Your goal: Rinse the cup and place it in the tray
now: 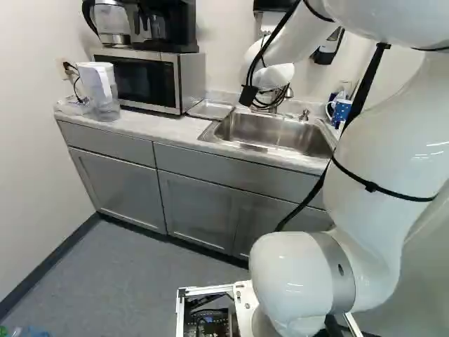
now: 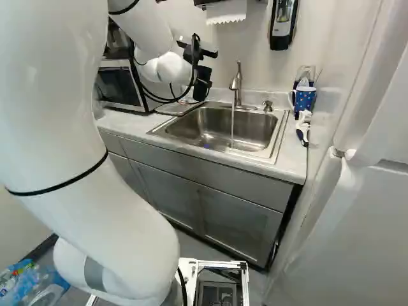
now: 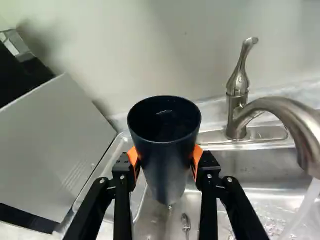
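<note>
In the right base view the black gripper (image 2: pixel 202 81) hangs above the sink's end nearest the microwave; its fingertips are hard to make out there. The wrist view shows the gripper (image 3: pixel 165 159) shut on a dark cup (image 3: pixel 167 167), an orange pad against each side. The cup's mouth is uncovered, and a pale glint shows inside. Beyond the cup, between microwave and sink, lies the shallow tray (image 3: pixel 90 192), also visible in the left base view as a tray (image 1: pixel 210 109) on the counter. Cup and tray appear apart.
Water runs from the faucet (image 2: pixel 236 89) into the sink (image 2: pixel 191 127), to one side of the cup. A spoon (image 3: pixel 185 222) lies in the sink. The microwave (image 1: pixel 151 78) stands beside the tray; a blue dotted mug (image 2: pixel 305 99) and a brush (image 2: pixel 303 127) are at the counter's other end.
</note>
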`<state>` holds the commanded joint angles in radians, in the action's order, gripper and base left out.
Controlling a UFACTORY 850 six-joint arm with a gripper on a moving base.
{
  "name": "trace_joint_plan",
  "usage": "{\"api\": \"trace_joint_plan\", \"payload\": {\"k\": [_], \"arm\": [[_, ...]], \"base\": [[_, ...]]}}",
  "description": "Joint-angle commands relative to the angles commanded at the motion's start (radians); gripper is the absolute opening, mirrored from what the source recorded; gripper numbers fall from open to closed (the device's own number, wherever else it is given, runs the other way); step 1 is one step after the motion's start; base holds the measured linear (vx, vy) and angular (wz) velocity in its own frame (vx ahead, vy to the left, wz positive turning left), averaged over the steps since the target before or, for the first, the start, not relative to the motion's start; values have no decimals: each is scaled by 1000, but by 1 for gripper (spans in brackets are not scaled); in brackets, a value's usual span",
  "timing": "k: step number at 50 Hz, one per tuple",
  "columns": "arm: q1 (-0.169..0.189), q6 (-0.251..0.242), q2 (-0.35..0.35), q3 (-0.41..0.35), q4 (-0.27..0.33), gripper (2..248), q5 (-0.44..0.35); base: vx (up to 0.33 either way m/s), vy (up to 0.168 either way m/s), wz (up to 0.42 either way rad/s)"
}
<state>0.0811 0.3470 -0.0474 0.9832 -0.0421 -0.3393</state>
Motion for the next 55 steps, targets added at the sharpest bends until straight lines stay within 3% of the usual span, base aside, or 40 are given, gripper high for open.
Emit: {"api": "trace_joint_plan", "payload": {"k": [55], "arm": [[0, 579, 0, 0, 0, 122, 0]], "base": [[0, 0, 0]]}}
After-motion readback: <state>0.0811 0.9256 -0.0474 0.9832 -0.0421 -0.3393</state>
